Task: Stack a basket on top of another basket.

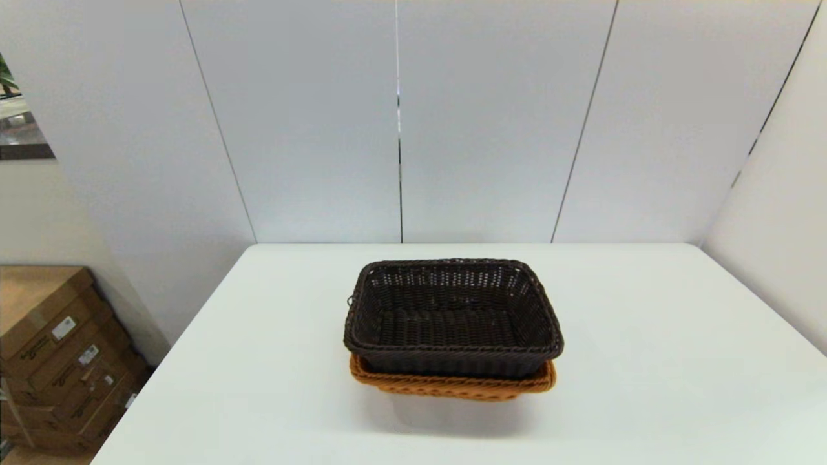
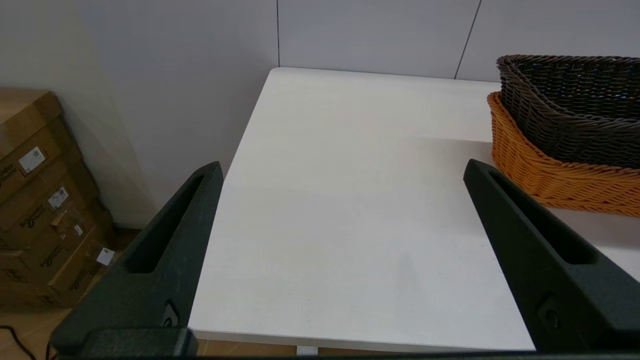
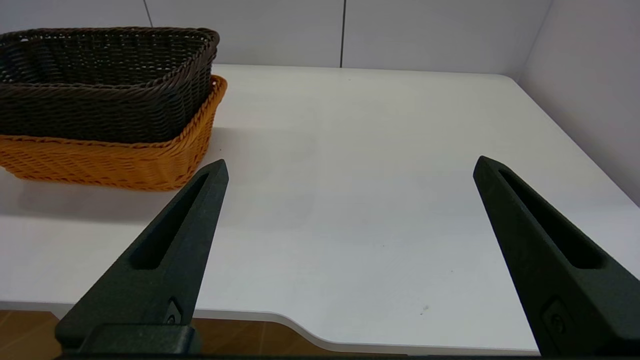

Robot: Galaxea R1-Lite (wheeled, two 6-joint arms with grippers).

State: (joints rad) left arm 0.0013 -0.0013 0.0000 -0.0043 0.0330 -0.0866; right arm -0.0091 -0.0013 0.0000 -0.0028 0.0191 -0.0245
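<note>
In the head view the dark basket (image 1: 452,316) sits nested inside the orange basket (image 1: 452,386) at the middle of the white tabletop (image 1: 646,361), its long axis running left to right, its rim level and roughly square with the rim below; only a strip of orange shows along the near edge. Neither arm appears in this view, and cardboard boxes (image 1: 52,361) stand on the floor to the left. In the left wrist view the left claw (image 2: 342,167) hovers over the tabletop's near left part, fingers spread wide and holding nothing, the stacked baskets lying off to its right side, apart from it. In the right wrist view the right claw (image 3: 350,167) hangs by the near edge, fingers likewise wide apart and empty, with the baskets off to its left, near its left finger (image 3: 165,250) but not touching. Judged from this, the stacking looks finished; the two claws flank the pair about equally, so no further reach seems called for.
</note>
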